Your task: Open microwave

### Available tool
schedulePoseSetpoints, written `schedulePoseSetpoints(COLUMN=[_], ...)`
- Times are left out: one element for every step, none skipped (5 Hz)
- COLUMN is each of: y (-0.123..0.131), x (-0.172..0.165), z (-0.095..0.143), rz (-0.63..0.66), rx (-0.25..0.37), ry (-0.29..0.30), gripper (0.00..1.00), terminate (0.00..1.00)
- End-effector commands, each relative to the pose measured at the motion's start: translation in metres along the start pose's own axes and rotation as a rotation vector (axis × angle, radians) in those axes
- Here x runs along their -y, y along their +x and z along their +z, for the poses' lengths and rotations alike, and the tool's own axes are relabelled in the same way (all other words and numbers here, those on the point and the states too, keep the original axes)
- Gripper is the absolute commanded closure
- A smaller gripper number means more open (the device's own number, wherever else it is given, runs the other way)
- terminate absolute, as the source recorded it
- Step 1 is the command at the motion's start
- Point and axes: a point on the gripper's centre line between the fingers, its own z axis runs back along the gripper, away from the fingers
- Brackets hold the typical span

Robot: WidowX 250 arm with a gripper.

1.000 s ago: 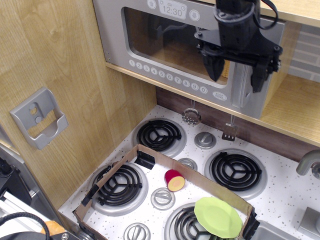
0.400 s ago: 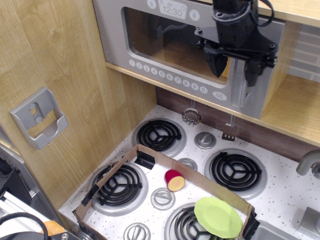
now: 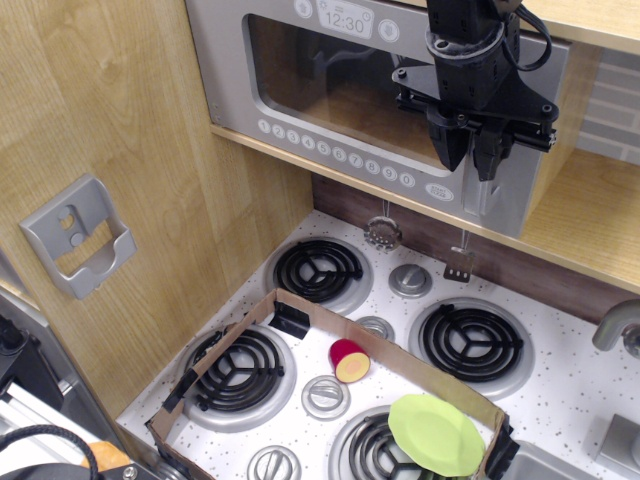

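Note:
The silver-grey microwave [image 3: 320,95] sits on a wooden shelf at the top of the view. Its clear window door looks closed. The clock display [image 3: 345,18] reads 12:30, and a row of round white buttons [image 3: 335,153] runs along the door's lower edge. The thick vertical grey handle [image 3: 484,198] is at the door's right side. My black gripper [image 3: 467,160] hangs in front of the handle's upper part, with its fingers drawn in on either side of it. The arm hides the top of the handle.
Below is a toy stove with several black coil burners. A low cardboard frame [image 3: 300,305] surrounds a red-and-yellow toy food piece [image 3: 350,360] and a green plate [image 3: 436,434]. A grey holder [image 3: 78,235] is on the left wood wall, and a faucet [image 3: 615,325] is at the right.
The gripper's fingers have closed from wide apart to narrow around the handle, and the gripper has shifted slightly down. The door has not visibly moved.

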Motion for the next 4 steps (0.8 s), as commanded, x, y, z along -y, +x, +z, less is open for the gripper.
schedulePoseSetpoints(y=[-0.013, -0.023, -0.031, -0.05], x=[-0.011, -0.014, -0.007, 0.021], z=[0.018, 0.021, 0.024, 0.029], rz=[0.037, 0.063, 0.11, 0.193], rx=[0.041, 0.04, -0.015, -0.042], ry=[0.037, 0.046, 0.091, 0.11], gripper=[1.0, 0.0, 0.0, 0.0], terminate=[0.0, 0.0, 0.0, 0.0])
